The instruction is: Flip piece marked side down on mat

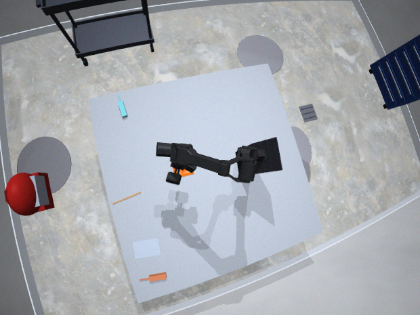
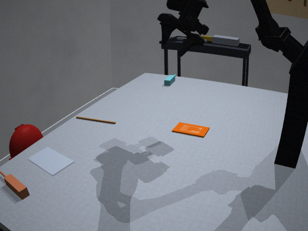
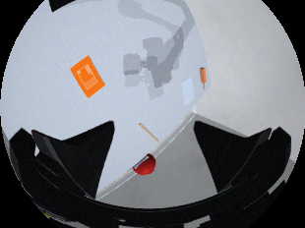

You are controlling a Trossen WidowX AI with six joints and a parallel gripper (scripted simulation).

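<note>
The gripper (image 2: pixel 179 39) hangs high at upper centre of the exterior view, jaws wide apart on nothing, while the thin, stiff-looking orange piece (image 2: pixel 191 129) lies flat mid-mat, probably light and best tipped up by one long edge

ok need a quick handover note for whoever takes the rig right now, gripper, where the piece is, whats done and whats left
Gripper: open, holding nothing, raised well above the mat.
Piece: the orange tile lies flat on the grey mat, its side with the pale rectangle facing up. The gripper is apart from it; in the top view the arm partly hides it.
Also on the mat, apart from the tile: a wooden stick, a cyan block, a pale sheet and an orange-brown block.
Done: nothing visible on the tile yet.
Left: come down, turn the tile over with a finger kept on it mid-turn, leave it marked side down, withdraw the arm.
</note>
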